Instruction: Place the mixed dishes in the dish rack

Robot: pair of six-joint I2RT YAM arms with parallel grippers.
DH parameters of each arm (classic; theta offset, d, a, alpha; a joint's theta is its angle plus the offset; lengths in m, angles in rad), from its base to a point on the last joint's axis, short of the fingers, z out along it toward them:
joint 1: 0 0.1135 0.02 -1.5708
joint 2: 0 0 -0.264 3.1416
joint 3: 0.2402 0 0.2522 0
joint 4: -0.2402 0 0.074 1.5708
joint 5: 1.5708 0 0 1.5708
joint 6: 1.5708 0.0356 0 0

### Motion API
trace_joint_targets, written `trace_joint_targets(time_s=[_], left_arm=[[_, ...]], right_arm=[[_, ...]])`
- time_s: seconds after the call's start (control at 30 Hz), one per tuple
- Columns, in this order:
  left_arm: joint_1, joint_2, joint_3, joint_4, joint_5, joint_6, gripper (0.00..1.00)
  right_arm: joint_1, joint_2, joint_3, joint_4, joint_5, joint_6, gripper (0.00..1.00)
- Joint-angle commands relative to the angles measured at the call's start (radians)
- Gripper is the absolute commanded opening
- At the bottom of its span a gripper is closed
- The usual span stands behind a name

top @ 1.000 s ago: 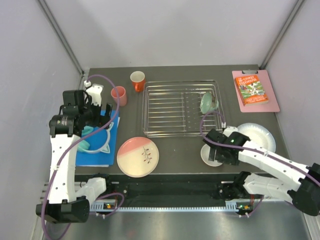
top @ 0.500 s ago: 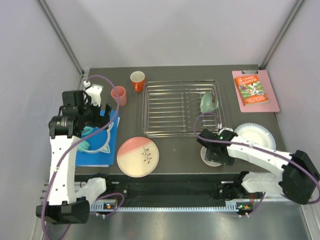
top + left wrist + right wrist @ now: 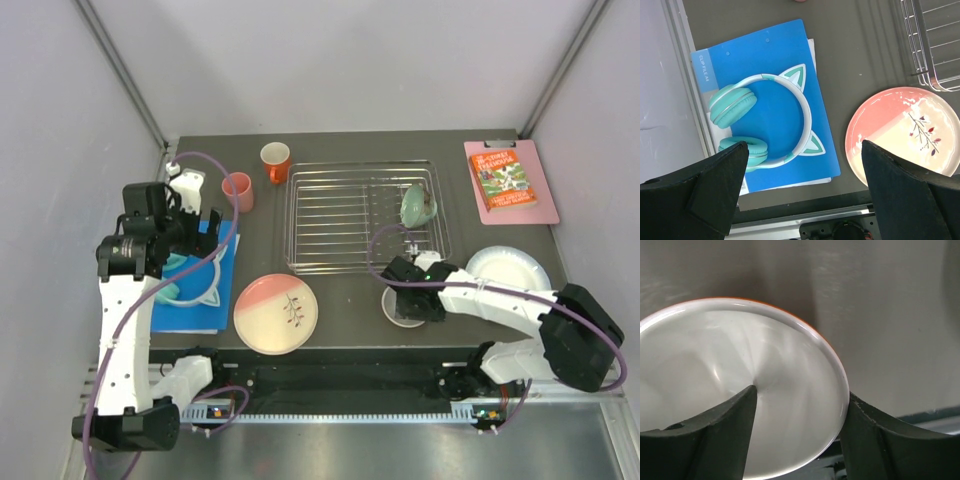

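Observation:
The dish rack [image 3: 340,215] stands at mid-table, with the mint-green bowl [image 3: 417,205] tilted at its right end. My right gripper [image 3: 410,300] straddles the rim of the orange bowl with white inside [image 3: 397,314] [image 3: 740,365]. One finger is inside and one outside, jaws wide. The pink-and-cream plate [image 3: 276,313] [image 3: 905,130] lies front left. The pale plate [image 3: 515,268] lies at the right. The pink cup [image 3: 238,191] and orange cup [image 3: 275,160] stand back left. My left gripper [image 3: 205,225] [image 3: 805,145] hovers open and empty.
Teal cat-ear headphones [image 3: 732,102] lie on a blue folder [image 3: 770,55] at the left edge, under my left gripper. A pink clipboard with a book [image 3: 510,180] lies at the back right. The rack's corner [image 3: 935,50] shows in the left wrist view.
My right gripper has moved left along the front of the table, and the orange bowl has shifted left with it. The left arm has barely moved.

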Motion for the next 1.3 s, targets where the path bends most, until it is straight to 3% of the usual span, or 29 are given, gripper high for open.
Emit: trace_joint_targets(time_s=[0.0,0.07,0.17,0.3,0.5,0.67,0.8,0.9,1.07,1.27], left_arm=[[0.001,0.021,0.01,0.048,0.003,-0.01,0.99],[0.002,0.024,0.012,0.056,0.01,-0.021,0.99],[0.001,0.03,0.01,0.059,0.011,-0.026,0.99],[0.002,0.03,0.009,0.063,0.002,-0.024,0.99],[0.002,0.035,0.004,0.068,-0.001,-0.023,0.99],[0.002,0.048,0.0,0.075,0.002,-0.016,0.99],[0.001,0.058,-0.003,0.088,0.002,-0.015,0.99],[0.001,0.068,-0.005,0.091,0.008,-0.015,0.99],[0.001,0.062,-0.017,0.099,0.011,-0.015,0.99],[0.001,0.045,-0.029,0.089,0.002,-0.003,0.99]], right_arm=[[0.071,0.041,0.015,0.114,-0.058,-0.107,0.61],[0.074,0.037,0.007,0.121,-0.061,-0.11,0.6],[0.074,0.019,-0.007,0.133,-0.056,-0.12,0.48],[0.074,0.029,-0.02,0.141,-0.048,-0.118,0.24],[0.088,0.017,-0.023,0.118,-0.007,-0.115,0.0],[0.184,-0.04,0.084,-0.044,0.152,-0.071,0.0],[0.338,0.006,0.378,-0.368,0.405,0.017,0.0],[0.375,0.078,0.591,-0.551,0.529,0.049,0.0],[0.35,0.132,0.747,-0.592,0.679,-0.07,0.0],[0.136,0.155,0.728,-0.591,0.832,-0.141,0.0]])
